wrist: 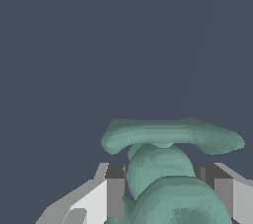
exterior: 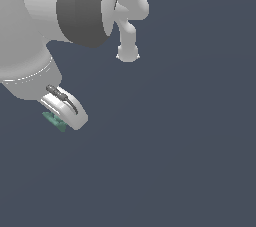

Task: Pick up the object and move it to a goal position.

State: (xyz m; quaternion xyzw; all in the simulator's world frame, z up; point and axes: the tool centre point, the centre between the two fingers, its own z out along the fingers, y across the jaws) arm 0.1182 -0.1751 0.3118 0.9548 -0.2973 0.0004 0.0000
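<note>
Gripper (exterior: 62, 121) sits lower left of the exterior view, hanging off the big white arm (exterior: 30, 31) that fills the upper left. The object (exterior: 54, 121) shows as a small teal sliver poking out just below and left of the white finger housing; most of it is hidden behind the gripper there.

Wrist view settles it: the object (wrist: 163, 168) sits directly between the two fingers (wrist: 111, 188), one grey pad on each side of its rounded middle lobe. Pads look touching or very nearly touching the lump on both sides, so I read the jaws as well apart on the piece, not narrow. Contact isn't fully resolvable at the lower edge of the frame.

Key relation: the object's long flat lobe runs crosswise, parallel to the line between the fingers, and lies beyond the fingertips. The stacked rounded lobes run back toward the camera, along the gripper's approach axis. So the grip is across the rounded middle lobe, with the wide bar hanging past the tips.

No goal marker visible in either view, so direction to goal can't be called. Background is plain dark grey-blue; can't tell if the object rests on a surface or is lifted.

Judgement: grasp likely done, transport next. Risk is the lumpy shape pivoting between the pads.
</note>
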